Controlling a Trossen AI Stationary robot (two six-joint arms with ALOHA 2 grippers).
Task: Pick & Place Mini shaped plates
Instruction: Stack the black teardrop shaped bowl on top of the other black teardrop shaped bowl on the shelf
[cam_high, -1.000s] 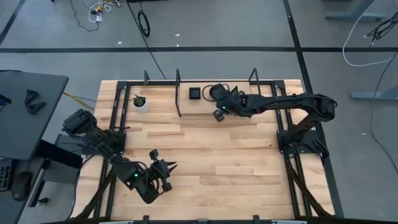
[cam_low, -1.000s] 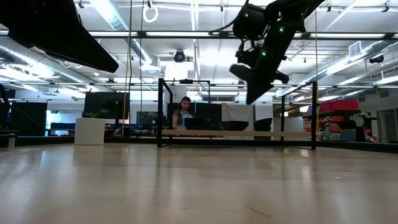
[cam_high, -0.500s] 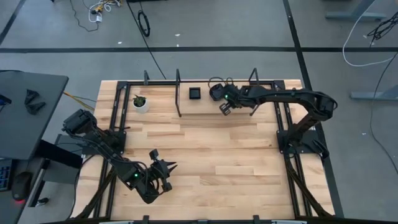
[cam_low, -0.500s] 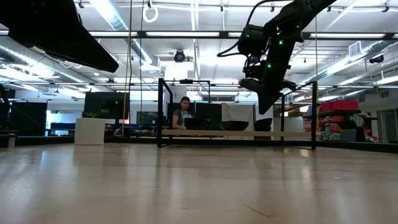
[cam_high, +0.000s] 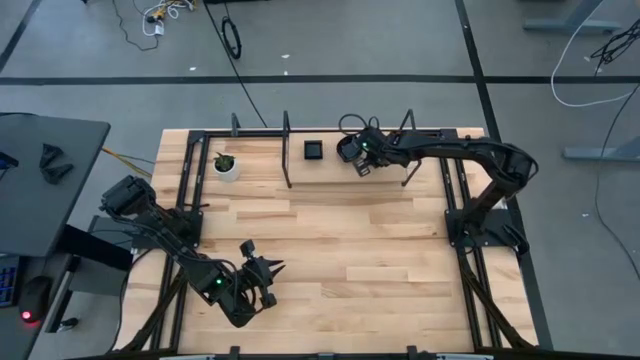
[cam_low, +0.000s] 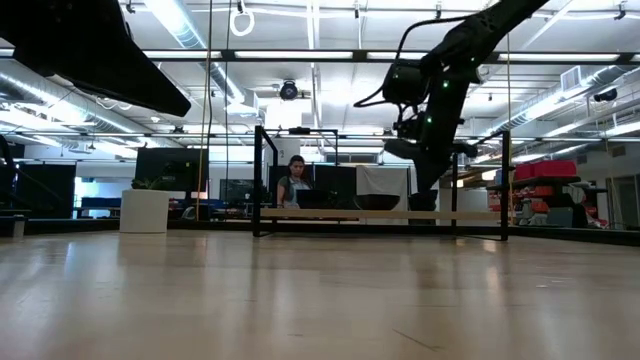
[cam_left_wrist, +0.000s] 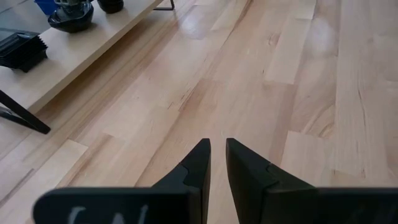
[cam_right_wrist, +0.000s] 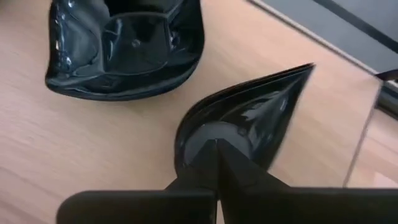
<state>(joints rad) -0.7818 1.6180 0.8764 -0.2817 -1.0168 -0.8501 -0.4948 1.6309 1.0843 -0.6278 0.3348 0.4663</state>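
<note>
My right gripper (cam_high: 361, 165) hangs over the table's far edge, shut and empty just above a glossy black teardrop plate (cam_right_wrist: 261, 106). Just beyond it, a stack of rounded black plates (cam_right_wrist: 124, 43) rests on its base on the wood, seen from above at the far edge (cam_high: 347, 148). A stack of square black plates (cam_high: 314, 150) sits to the left of that. My left gripper (cam_high: 265, 270) waits over the near left of the table, its fingers (cam_left_wrist: 199, 162) only a narrow gap apart, touching nothing. My right gripper is over the teardrop plate at its rounded end (cam_right_wrist: 205, 134) with nothing between its fingers, coming from above. The pointed end (cam_right_wrist: 305, 70) sticks out past the fingertips. In the low view the plate (cam_low: 428, 148) rests on the raised wooden shelf, roughly level.
A small white pot with a green plant (cam_high: 226, 166) stands at the far left. Black frame posts (cam_high: 288, 150) rise along the far edge and the sides. Bare wood (cam_high: 360, 250) fills the middle. A person sits in the room beyond (cam_low: 293, 182).
My right gripper has moved empty toward the table's far edge and a little downward, ending next to the stack of rounded plates. It has stayed shut on nothing.
</note>
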